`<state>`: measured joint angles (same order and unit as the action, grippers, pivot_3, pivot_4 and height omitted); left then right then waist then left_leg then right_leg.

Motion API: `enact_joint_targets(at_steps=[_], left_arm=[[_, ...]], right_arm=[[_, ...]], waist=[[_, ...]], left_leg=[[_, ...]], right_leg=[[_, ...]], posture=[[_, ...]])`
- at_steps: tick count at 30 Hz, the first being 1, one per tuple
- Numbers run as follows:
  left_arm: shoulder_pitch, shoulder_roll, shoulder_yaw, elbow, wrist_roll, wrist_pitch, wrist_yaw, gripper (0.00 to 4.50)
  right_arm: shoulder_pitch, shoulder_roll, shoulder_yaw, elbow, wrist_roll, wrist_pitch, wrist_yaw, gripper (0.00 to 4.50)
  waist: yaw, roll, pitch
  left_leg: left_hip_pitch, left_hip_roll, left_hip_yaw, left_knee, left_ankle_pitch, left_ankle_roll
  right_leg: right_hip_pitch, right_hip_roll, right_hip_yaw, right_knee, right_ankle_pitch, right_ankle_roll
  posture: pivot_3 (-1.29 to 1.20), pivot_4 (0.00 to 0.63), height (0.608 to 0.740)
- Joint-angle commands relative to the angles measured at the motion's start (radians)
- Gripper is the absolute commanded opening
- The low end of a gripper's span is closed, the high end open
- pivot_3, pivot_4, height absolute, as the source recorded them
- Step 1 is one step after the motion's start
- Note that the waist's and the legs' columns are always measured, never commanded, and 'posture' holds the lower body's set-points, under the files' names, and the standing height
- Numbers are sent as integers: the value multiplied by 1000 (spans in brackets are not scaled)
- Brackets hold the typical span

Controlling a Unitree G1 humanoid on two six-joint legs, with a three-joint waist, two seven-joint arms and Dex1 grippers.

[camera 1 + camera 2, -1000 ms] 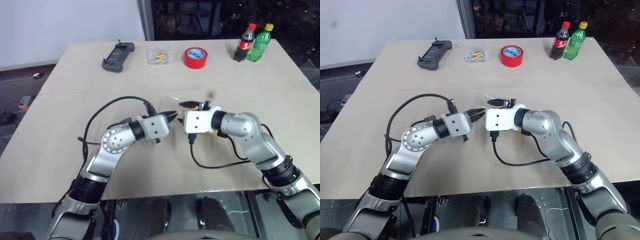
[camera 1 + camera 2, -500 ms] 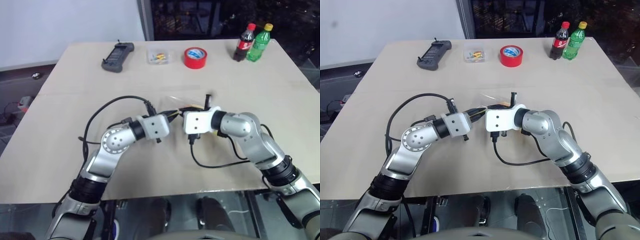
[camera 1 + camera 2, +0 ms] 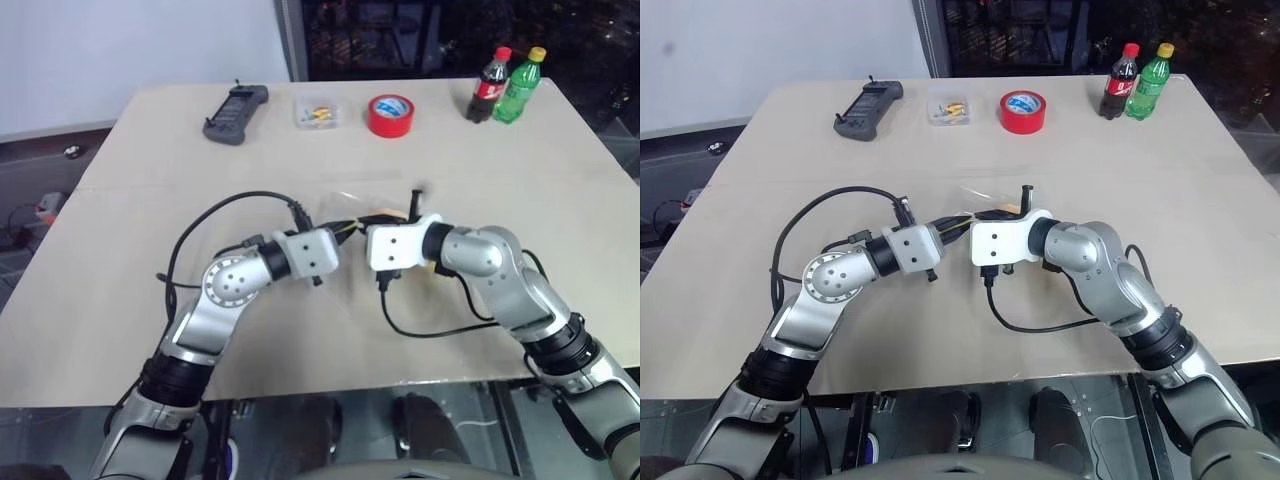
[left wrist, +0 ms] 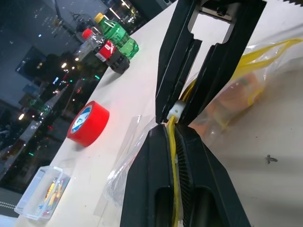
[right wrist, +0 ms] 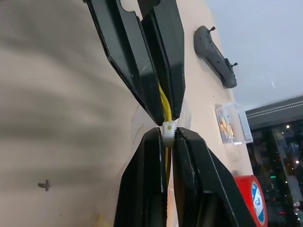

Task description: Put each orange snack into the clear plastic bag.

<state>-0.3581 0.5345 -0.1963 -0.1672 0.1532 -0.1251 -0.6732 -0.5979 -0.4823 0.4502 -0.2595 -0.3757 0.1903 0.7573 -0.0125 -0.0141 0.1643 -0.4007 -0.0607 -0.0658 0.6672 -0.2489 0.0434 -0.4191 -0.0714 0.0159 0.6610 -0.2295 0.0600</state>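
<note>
Looking down over both arms, I see the two grippers meeting tip to tip at the middle of the table [image 3: 120, 250]; the left gripper [image 4: 174, 124] is clamped narrow on the yellow zip strip [image 4: 173, 156] of the clear plastic bag [image 4: 227, 94], and the right gripper [image 5: 166, 135] is pinched narrow on the small white slider [image 5: 168, 132] that sits on that same strip; the fingertips of the two grippers stand just beside each other along the strip.

The bag lies between and just behind the two grippers in the head views; through its film, in the left wrist view, I see an orange snack [image 4: 232, 97] inside the bag, blurred by the plastic; I cannot tell whether a second snack is with it.

Along the far edge of the table stand, from my left to right: a black handset [image 3: 237, 113]; a small clear box [image 3: 318, 112] with yellow bits; a red tape roll [image 3: 391, 115]; a cola bottle [image 3: 488, 86] touching or just beside a green bottle [image 3: 520, 86]; all of these are well apart from the bag.
</note>
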Motion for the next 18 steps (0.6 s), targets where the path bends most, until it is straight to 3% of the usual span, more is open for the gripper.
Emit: enact_joint_targets(at_steps=[1, 18], left_arm=[[-16, 10, 25, -34, -2, 12, 9, 0], [-6, 21, 21, -38, 15, 1, 15, 0]], right_arm=[[-1, 15, -25, -70, 22, 6, 12, 297], [6, 35, -43, -83, 46, 73, 25, 116]], waist=[[0, 0, 0], [0, 0, 0]], left_leg=[[0, 0, 0, 0, 0, 0], [0, 0, 0, 0, 0, 0]], right_leg=[[0, 0, 0, 0, 0, 0], [0, 0, 0, 0, 0, 0]], posture=[[0, 150, 740], [0, 150, 740]])
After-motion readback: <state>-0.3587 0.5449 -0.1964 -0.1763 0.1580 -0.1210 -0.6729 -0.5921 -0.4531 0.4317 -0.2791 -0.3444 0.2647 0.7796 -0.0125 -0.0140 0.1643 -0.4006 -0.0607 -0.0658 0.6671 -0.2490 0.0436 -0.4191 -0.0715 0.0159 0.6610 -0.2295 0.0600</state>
